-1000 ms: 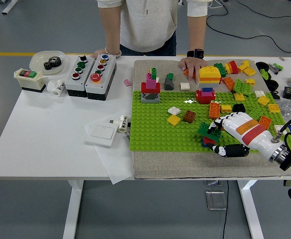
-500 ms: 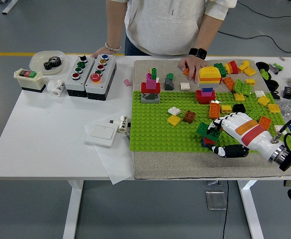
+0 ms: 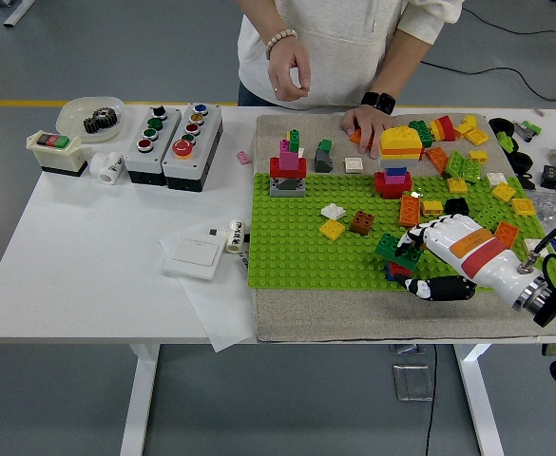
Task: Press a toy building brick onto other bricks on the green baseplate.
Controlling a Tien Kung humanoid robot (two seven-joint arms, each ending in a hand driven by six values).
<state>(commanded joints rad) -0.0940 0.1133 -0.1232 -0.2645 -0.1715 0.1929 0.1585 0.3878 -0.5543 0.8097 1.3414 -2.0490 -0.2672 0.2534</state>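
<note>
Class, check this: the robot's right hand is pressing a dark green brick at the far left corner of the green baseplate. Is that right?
Not quite. The head view shows the right hand pressing the dark green brick near the front edge of the green baseplate, towards its right side, not at the far left corner.

Green baseplate (image 3: 297, 237), white table (image 3: 87, 275)

Robot's right hand (image 3: 441, 258) with glossy white shell, orange and red bands across its back, black fingers (image 3: 412, 253), silver wrist collar, black forearm with thin cable, person (image 3: 349, 43) in pale sweatshirt, black watch (image 3: 379, 100), beaded bracelet (image 3: 279, 39)
</note>
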